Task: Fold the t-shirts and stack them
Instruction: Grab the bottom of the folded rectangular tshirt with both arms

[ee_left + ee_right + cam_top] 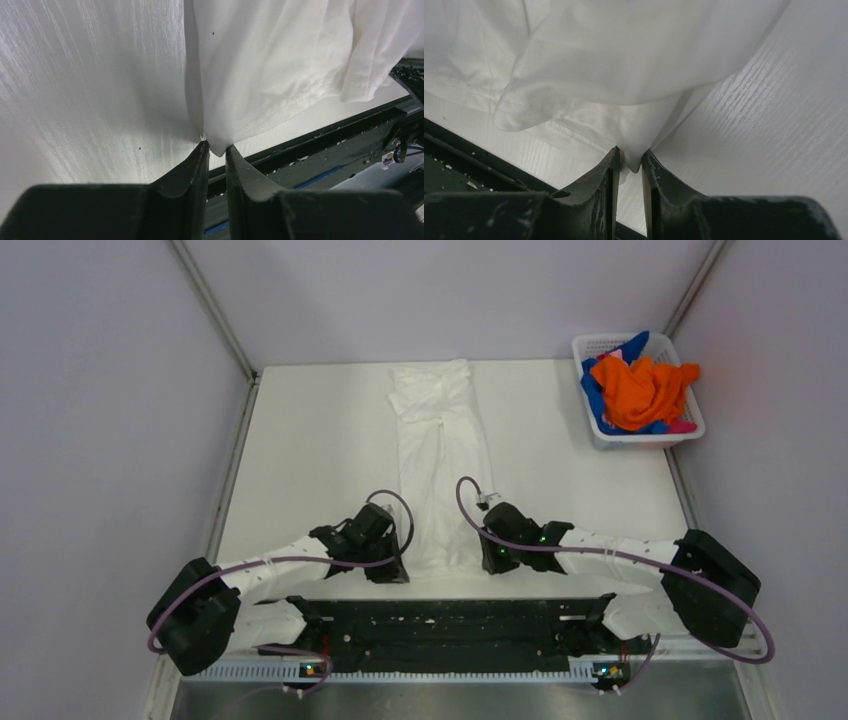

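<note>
Lifting both near corners level is what counts: your left pincer (216,147) and right pincer (630,157) each clamp the near hem of the white t-shirt (440,460), which lies as a long strip down the table (310,440). Raise evenly, then draw the hem toward the near edge of the table.

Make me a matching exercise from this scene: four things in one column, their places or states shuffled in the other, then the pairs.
1. white t-shirt
2. orange t-shirt
3. basket
4. left gripper

A. at the far right corner of the table
B. pinching the white t-shirt's near corner
C. lying as a long strip down the table's middle
D. heaped inside the basket

Pairs: 1-C, 2-D, 3-A, 4-B
</note>
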You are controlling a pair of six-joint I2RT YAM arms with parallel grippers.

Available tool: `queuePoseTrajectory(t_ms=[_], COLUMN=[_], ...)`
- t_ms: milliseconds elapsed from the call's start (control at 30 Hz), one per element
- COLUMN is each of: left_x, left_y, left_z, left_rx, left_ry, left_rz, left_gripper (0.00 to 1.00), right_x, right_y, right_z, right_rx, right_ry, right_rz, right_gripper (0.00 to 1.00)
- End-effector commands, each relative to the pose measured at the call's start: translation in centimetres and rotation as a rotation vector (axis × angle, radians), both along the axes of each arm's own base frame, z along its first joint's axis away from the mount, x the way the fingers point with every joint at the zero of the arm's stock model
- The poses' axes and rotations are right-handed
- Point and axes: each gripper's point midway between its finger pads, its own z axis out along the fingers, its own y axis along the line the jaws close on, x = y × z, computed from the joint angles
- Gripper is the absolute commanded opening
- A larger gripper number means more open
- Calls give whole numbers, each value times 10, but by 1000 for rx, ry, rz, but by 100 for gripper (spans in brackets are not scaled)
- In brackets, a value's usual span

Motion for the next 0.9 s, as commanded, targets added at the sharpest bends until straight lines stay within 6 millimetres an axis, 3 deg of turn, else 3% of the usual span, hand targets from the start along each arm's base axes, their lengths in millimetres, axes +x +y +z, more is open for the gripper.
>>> queuePoseTrajectory(t_ms=[0,67,133,267,433,700,867], left_x=[0,-3,-6,-10,-14,-52,-36], left_y=[1,3,4,9,1,-24,-28], left_z=[-1,-4,-5,-7,1,22,44], left_rx=[-8,-7,-16,-8,-79,-243,-236], left_ry=[-17,-10,-1,-3,-26,21,-79], left_rz=[13,19,23,27,-6,-135,-131], left_gripper=[18,7,0,0,0,0,0], right_x=[-27,-33,-39,-40,-44,-69,-59], right_y=[-1,-3,-3,-3,9,24,31], right_z=[0,0,-1,-2,3,16,37], right_rx=[15,21,32,46,119,241,296], right_ry=[79,94,111,108,121,202,140], right_rz=[11,5,1,-16,-3,50,45], right_gripper=[21,11,8,1,0,0,0])
